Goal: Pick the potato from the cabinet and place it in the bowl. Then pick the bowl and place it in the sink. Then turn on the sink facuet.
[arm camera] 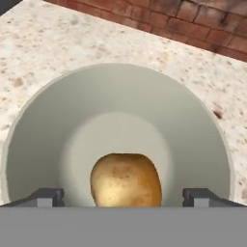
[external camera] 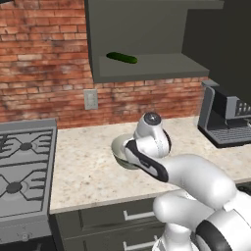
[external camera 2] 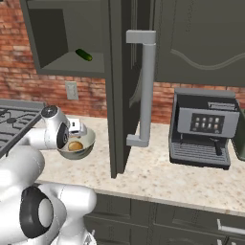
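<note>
one potato (arm camera: 126, 179) lies inside the bowl (arm camera: 58, 125), on its cream floor, and shows between the two dark fingertips (arm camera: 47, 198) of the gripper (arm camera: 126, 198). the tips stand wide apart, one on each side of the potato with a clear gap to it, so the pincer is spread open and has hold of nothing. the bowl sits on the speckled counter (external camera: 88, 162) near the brick wall (external camera: 44, 59); from the right base view the potato (external camera 2: 74, 146) shows over the rim of the bowl (external camera 2: 83, 149), right below the hand. up in the cabinet (external camera: 147, 29) the shelf recess holds one dark green cucumber (external camera: 122, 58), lying on its side. a coffee machine (external camera 2: 203, 127) stands on the counter to the right, well apart from the bowl; its panel has small markings too small to read. a stove (external camera: 24, 166) lies at the left end of the counter
</note>
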